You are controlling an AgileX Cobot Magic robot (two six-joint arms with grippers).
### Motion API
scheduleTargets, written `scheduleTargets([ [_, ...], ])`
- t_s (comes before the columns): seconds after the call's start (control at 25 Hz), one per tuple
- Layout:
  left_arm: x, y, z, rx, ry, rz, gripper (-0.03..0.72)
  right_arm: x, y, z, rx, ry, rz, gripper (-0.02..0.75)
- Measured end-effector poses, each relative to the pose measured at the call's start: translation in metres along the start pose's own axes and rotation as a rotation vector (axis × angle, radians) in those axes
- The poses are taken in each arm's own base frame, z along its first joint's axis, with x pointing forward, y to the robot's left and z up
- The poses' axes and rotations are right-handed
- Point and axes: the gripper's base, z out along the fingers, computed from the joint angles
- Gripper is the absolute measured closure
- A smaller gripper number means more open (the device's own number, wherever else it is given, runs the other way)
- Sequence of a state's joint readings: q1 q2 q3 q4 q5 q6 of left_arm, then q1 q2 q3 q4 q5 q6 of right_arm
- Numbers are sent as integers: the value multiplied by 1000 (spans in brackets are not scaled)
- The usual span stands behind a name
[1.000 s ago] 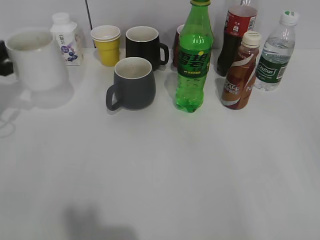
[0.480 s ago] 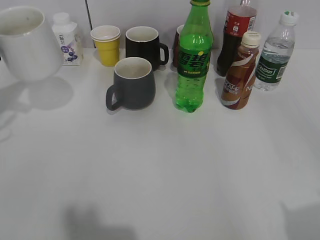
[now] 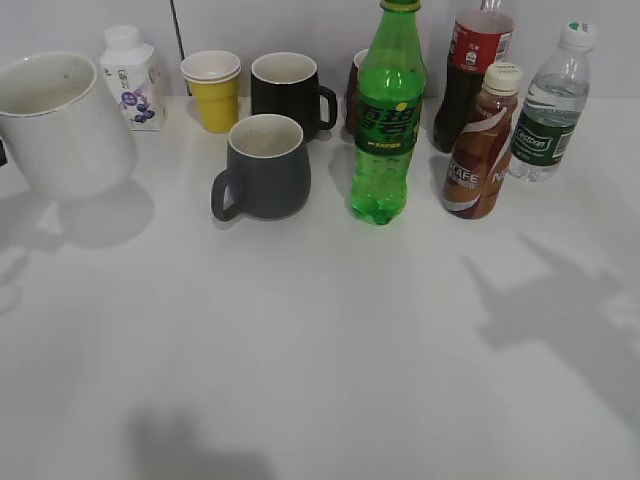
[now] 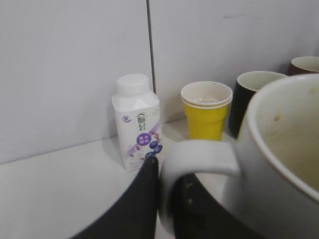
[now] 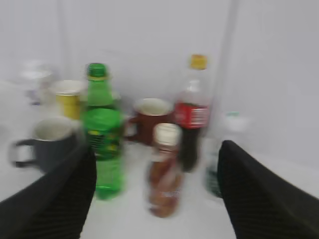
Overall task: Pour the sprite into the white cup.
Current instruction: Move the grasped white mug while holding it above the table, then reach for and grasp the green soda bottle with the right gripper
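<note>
The left gripper (image 4: 167,196) is clenched on the handle of the white cup (image 3: 60,125), its dark fingers (image 4: 134,204) on either side of the loop. The cup is a big white ceramic mug, wider toward the base, with faint specks inside, at the far left of the table (image 3: 320,350) and lifted off it, judging by its shadow. The right gripper (image 5: 154,199) hangs released, dark fingers spread wide, well short of the bottles.

Mid-table stands the sprite (image 3: 387,120): tall, translucent green, green cap, label with white characters and a yellow dot. The grey mug (image 3: 262,168) is just left of it, a brown coffee bottle (image 3: 483,145) to its right. Farther back are the small white carton (image 3: 130,78), yellow paper cup (image 3: 213,92), black mug (image 3: 288,95), cola bottle (image 3: 472,70) and clear water bottle (image 3: 553,105).
</note>
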State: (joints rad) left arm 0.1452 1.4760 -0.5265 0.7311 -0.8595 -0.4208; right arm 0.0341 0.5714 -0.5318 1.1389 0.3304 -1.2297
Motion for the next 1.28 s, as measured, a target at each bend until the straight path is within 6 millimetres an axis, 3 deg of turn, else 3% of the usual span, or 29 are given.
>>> scheduleTargets([
  [0.16, -6, -2, -5, -2, -20, 14, 638, 10, -1, 44, -130, 22, 120, 171],
  [0.32, -14, -4, -9, 1, -45, 35, 638, 19, -8, 75, -155, 64, 69, 192],
  [0.56, -18, -7, -11, 16, -54, 60, 638, -7, -17, 86, -120, 6, 4, 246],
  [0.72, -18, -7, -11, 15, -53, 60, 638, -18, -2, 85, -310, -28, 59, 290],
  [0.88, -18, -7, -11, 15, -53, 60, 638, -5, 12, 90, -495, 231, 49, 339],
  [1.08, -17, -8, -11, 19, -52, 61, 638, 2, 16, 104, -284, 548, -69, 352],
  [1.2, -18, -8, -11, 21, -53, 61, 638, -4, 21, 111, -125, 487, -53, 353],
  [1.28, -17, -8, -11, 21, -52, 61, 638, -2, 35, 115, -133, 303, -42, 353],
])
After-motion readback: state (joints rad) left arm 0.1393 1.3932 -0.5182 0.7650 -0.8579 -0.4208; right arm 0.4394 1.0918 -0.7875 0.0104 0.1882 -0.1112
